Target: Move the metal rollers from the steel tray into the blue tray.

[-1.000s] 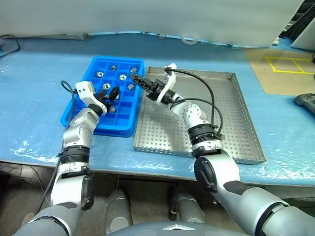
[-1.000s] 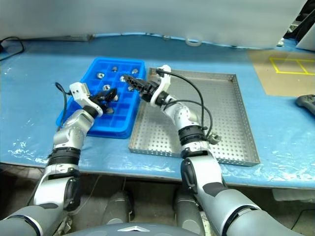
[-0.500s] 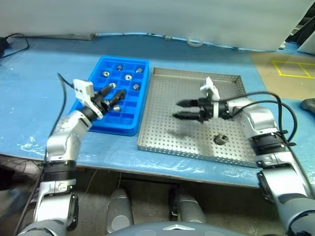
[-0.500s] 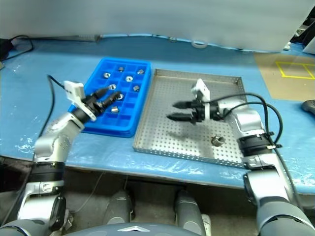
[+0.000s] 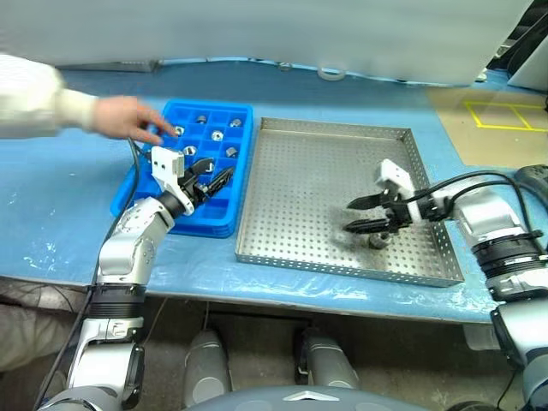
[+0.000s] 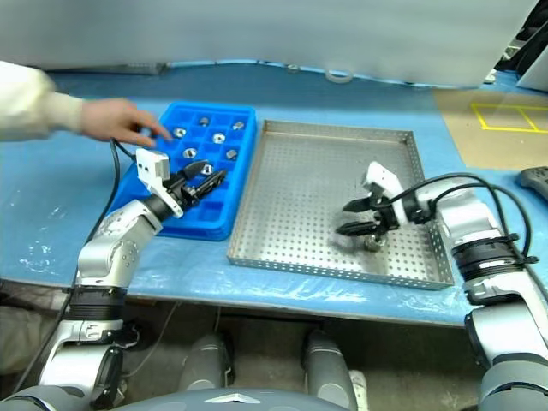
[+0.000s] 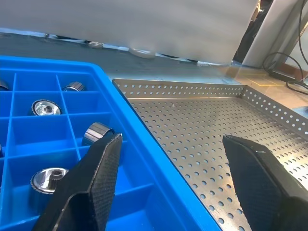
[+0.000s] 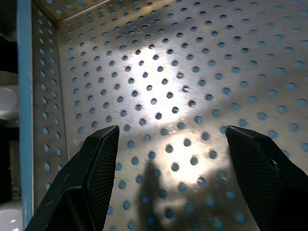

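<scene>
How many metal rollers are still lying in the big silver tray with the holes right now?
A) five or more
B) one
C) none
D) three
B: a single metal roller lies on the steel tray near its front right part, just beside the open right gripper; the other rollers sit in the blue tray.

At least six metal rollers show in one blue tray; more may be hidden. One roller in one steel tray. One person's hand.
</scene>
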You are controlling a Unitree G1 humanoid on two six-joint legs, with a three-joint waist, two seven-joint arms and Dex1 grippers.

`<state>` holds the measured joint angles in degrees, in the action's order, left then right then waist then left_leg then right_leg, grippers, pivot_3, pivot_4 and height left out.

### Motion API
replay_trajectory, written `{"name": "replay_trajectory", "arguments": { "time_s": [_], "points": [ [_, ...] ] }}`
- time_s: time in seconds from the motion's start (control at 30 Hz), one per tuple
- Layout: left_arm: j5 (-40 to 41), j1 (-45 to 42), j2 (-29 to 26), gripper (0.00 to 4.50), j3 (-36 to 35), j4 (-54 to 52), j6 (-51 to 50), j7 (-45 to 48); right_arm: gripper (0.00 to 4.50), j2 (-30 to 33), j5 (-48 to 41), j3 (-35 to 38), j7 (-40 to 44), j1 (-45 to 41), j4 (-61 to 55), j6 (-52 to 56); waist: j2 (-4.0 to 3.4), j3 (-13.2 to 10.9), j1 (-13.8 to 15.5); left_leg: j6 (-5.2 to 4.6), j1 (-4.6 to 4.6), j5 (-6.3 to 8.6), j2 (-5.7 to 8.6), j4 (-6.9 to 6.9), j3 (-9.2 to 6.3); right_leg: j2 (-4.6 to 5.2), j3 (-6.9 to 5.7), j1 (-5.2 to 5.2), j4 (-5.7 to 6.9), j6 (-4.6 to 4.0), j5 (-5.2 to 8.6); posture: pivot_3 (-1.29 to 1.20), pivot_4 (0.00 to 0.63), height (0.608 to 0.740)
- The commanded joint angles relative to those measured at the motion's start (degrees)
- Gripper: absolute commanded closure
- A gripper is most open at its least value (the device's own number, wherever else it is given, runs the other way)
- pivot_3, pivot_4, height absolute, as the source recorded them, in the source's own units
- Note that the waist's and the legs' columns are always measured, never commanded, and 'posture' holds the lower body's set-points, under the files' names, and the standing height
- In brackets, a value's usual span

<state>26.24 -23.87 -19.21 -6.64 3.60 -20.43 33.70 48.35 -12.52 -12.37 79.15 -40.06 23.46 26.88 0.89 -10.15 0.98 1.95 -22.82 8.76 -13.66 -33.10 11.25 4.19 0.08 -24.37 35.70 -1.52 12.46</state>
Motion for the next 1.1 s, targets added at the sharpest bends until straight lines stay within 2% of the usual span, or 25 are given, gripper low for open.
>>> {"name": "replay_trajectory", "arguments": {
  "time_s": [0.03,0.13,0.27,0.47,0.57,0.67,0.8,1.1],
  "points": [
    [-0.4,0.15,0.23,0.91,0.66,-2.17,1.06,0.77,0.84,2.86,2.49,0.81,1.34,-1.06,2.14,-2.97,0.0,0.0,0.04,0.0,0.0,0.0,-0.01,0.0,0.0,0.0,-0.01,0.0,0.0,0.0,0.0,-0.28,0.15,0.74],
    [-0.78,-0.07,0.42,0.91,0.7,-1.22,1.33,1.06,0.84,4.88,4.81,0.86,1.39,-0.66,4.52,-4.63,0.0,0.0,0.02,-0.04,-0.02,0.02,-0.01,0.0,0.03,0.0,-0.01,0.0,-0.01,-0.01,0.0,-0.29,0.15,0.74],
    [-1.33,-0.31,0.45,0.91,0.92,-0.24,1.49,1.79,0.84,5.75,3.64,2.44,2.82,0.8,2.62,-3.22,0.0,0.0,-0.11,-0.11,-0.01,0.06,-0.02,-0.04,0.09,0.0,0.02,0.0,-0.03,-0.01,0.0,-0.31,0.15,0.74],
    [-1.6,-1.19,0.82,0.91,0.9,1.26,1.78,2.47,0.84,6.65,0.49,4.25,2.54,9.13,-8.14,2.62,-0.01,0.0,-0.13,-0.12,0.0,0.06,-0.04,-0.04,0.1,-0.01,0.03,0.0,-0.03,-0.01,0.01,-0.33,0.15,0.74],
    [-2.01,-1.93,0.99,0.91,1.52,2.14,1.89,3.2,0.84,5.91,4.25,1.6,-0.86,13.31,-8.63,2.0,-0.02,0.01,-0.08,-0.13,0.0,0.07,-0.04,-0.07,0.11,0.0,0.03,0.01,-0.03,0.0,0.0,-0.34,0.15,0.74],
    [-2.37,-2.82,0.94,0.86,1.56,3.08,2.0,3.7,1.47,5.19,7.92,-0.74,-3.97,14.88,-6.96,0.6,-0.01,0.03,-0.27,-0.15,0.05,0.09,-0.01,-0.12,0.13,0.02,0.08,0.04,-0.03,0.0,0.0,-0.35,0.15,0.74],
    [-2.22,-3.82,0.63,0.86,0.84,3.54,2.08,3.96,2.74,4.26,6.65,0.3,-4.5,15.22,-7.36,0.51,0.05,0.07,-0.26,-0.14,0.44,0.11,-0.02,-0.1,0.13,0.01,0.08,0.41,-0.09,0.02,0.02,-0.36,0.15,0.74],
    [-0.46,-2.45,0.44,0.86,0.94,-0.4,-0.38,5.54,2.75,0.29,6.01,0.83,-4.29,10.87,-5.02,-1.2,0.08,0.08,-1.87,-0.16,0.5,0.12,-0.02,-0.07,0.14,0.01,0.08,0.48,-0.14,0.02,0.02,-0.33,0.15,0.74]
  ]
}}
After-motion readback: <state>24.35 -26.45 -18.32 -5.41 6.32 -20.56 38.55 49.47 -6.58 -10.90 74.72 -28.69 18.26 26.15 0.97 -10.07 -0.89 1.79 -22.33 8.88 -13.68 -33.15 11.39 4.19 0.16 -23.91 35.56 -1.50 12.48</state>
